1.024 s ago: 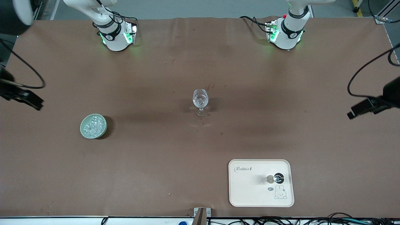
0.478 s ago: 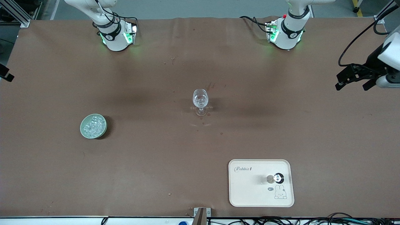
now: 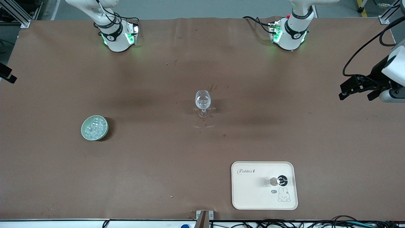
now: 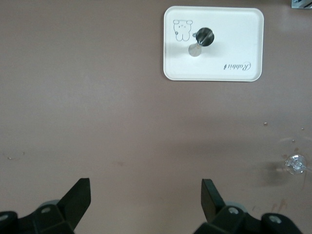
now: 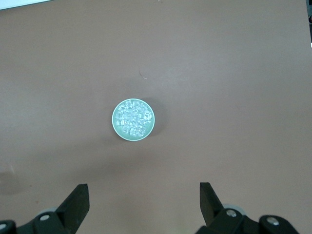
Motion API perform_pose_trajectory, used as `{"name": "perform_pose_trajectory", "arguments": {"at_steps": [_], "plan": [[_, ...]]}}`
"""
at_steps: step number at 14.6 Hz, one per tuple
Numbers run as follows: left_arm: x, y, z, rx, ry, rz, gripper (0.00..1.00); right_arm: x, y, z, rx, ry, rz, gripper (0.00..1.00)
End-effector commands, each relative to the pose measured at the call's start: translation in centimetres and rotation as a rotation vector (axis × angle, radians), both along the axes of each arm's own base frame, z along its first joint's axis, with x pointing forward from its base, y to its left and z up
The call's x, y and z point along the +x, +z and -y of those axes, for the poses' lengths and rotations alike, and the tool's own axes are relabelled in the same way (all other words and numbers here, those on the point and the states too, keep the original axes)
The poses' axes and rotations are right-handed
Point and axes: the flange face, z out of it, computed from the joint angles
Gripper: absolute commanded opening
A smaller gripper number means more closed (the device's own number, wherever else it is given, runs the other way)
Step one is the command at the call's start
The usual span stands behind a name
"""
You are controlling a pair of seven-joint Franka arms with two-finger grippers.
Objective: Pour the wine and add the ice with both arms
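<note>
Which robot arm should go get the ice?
Probably the right. The ice fills the green bowl toward that arm's end of the table, straight below the open right gripper. The left gripper looks down on the tray.

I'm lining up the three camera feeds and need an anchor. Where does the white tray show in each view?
Front view: the tray lies low in the picture, nearer the camera than the glass, toward the left arm's end.
Left wrist view: the tray is at the top, its print upside down.
Right wrist view: not in it; only the bowl of ice shows.
Shared landmark: the glass, also in the left wrist view.
</note>
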Motion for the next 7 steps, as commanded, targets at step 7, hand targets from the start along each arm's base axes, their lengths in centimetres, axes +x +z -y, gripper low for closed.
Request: {"name": "perform_pose_trajectory", "arguments": {"at_steps": [7], "plan": [[-0.53, 0.27, -0.08, 0.018, 0.003, -0.044, 1.0, -0.08, 0.43, -0.13, 0.026, 0.006, 0.005, 1.0]]}}
